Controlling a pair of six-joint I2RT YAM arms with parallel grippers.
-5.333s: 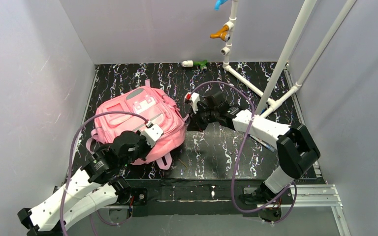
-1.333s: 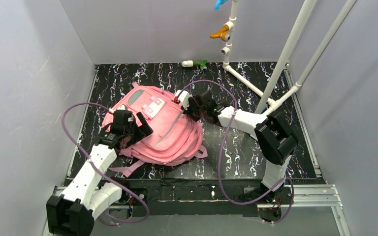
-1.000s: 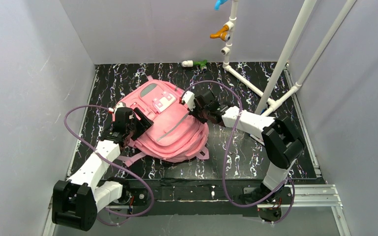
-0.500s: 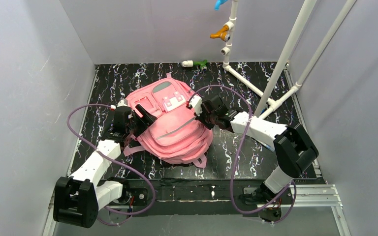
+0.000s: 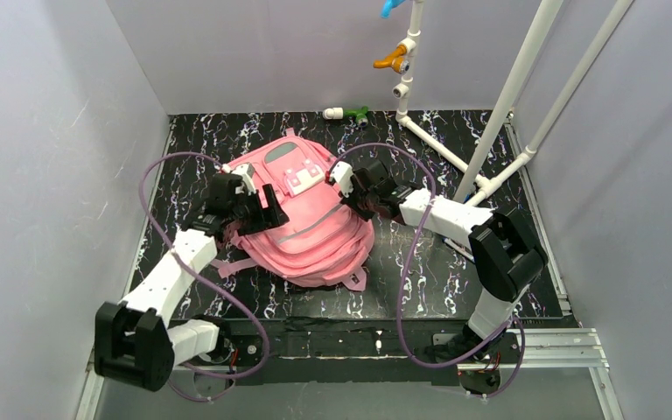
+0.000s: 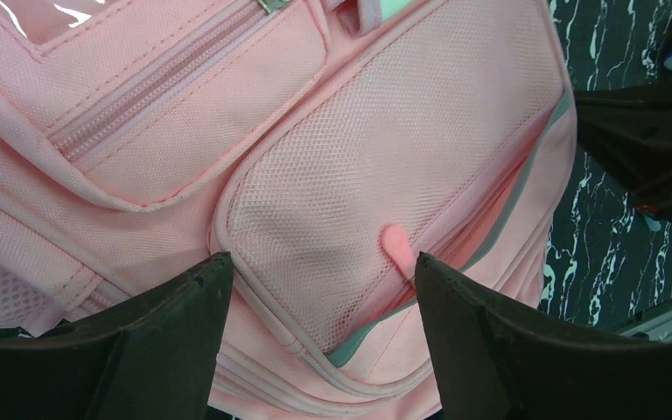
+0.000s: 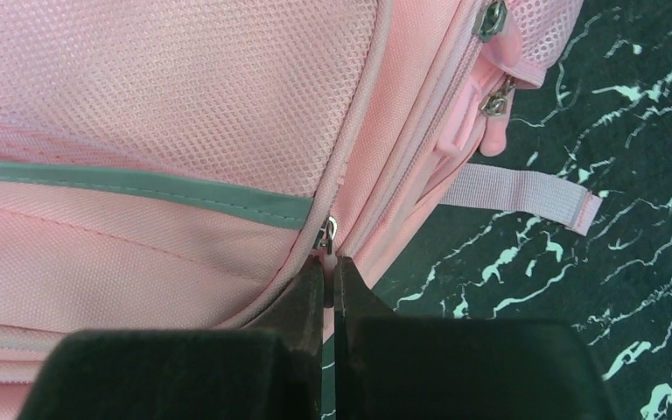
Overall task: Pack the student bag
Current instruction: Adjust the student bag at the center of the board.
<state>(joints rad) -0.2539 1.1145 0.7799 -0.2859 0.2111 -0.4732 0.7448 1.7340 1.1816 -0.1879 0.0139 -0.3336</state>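
Observation:
The student bag point(image 5: 315, 236) lies flat on the dark marbled table, front side up, its top toward the back wall. My left gripper point(image 5: 267, 214) hovers open over the bag's left part. In the left wrist view its fingers point(image 6: 166, 332) stand wide either side of a mesh pocket point(image 6: 376, 166), with a pink zip tab point(image 6: 398, 249) between them, untouched. At the bag's right edge my right gripper point(image 5: 356, 203) is shut on a pink zip pull point(image 7: 327, 255), just below the metal slider point(image 7: 325, 233).
White pipes point(image 5: 507, 96) rise at the back right, with an orange valve point(image 5: 394, 59) and a green-and-white fitting point(image 5: 347, 113) by the back wall. A pink strap point(image 7: 525, 197) trails on the table. Grey walls close in left and right.
The bag has shifted to the right. My left gripper has moved toward the back wall over the bag and opened wider. The right gripper has kept its grip.

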